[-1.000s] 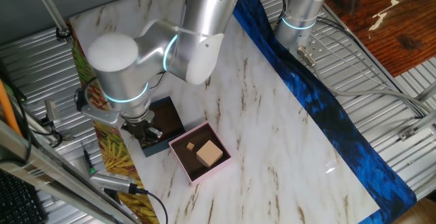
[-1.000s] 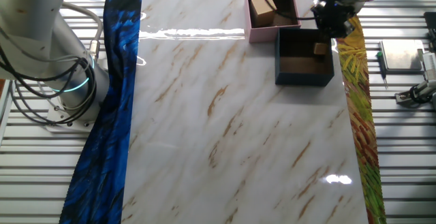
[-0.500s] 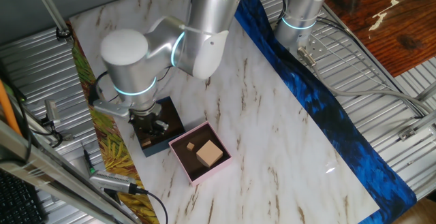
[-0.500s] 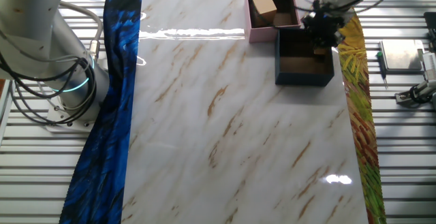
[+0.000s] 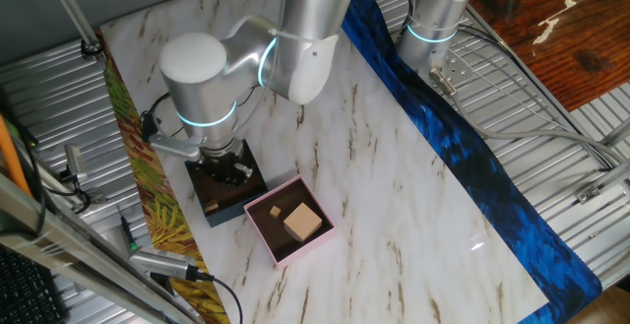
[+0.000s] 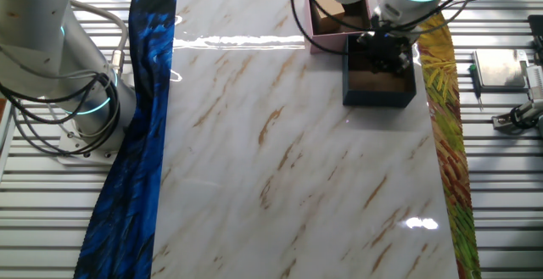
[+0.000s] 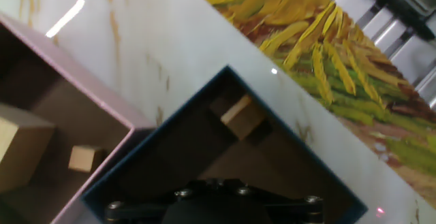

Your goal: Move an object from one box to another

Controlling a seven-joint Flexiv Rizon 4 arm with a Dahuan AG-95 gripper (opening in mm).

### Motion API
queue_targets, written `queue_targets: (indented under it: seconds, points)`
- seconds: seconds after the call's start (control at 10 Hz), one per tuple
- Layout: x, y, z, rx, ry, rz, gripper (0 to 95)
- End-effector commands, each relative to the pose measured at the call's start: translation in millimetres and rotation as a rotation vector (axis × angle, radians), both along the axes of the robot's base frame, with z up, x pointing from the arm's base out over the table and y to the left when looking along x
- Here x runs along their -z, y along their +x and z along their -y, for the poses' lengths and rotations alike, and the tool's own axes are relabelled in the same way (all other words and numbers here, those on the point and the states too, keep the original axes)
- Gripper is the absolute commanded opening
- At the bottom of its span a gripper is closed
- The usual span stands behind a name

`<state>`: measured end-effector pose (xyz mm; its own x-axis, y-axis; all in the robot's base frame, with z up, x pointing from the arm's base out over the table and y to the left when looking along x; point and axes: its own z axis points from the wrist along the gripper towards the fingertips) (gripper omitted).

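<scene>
a small wooden block (image 7: pixel 241 116) lies in a corner of the dark navy box (image 7: pixel 306 163). the pale pink box (image 5: pixel 266 237) sits touching it, holding a large wooden cube (image 5: pixel 302 222) and a small one (image 5: pixel 278 210).

Navy box (image 7: pixel 286 125), pink box (image 7: pixel 82 81), marbled table (image 6: pixel 280 135).

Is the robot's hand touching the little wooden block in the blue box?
Apart. In the hand view, the small wooden block sits in the dark blue box with bare brown floor between it and the gripper at the bottom edge.
</scene>
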<state>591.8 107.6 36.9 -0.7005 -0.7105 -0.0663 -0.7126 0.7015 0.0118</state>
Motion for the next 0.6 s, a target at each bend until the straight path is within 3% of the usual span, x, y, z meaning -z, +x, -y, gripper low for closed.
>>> queue_targets:
  seconds: [0.1, 0.6]
  points:
    - [-2.5, -4.2, 2.2, -0.001, 0.000, -0.008, 0.0]
    - [-8.3, -38.6, 17.9, 0.008, -0.034, -0.031, 0.0]
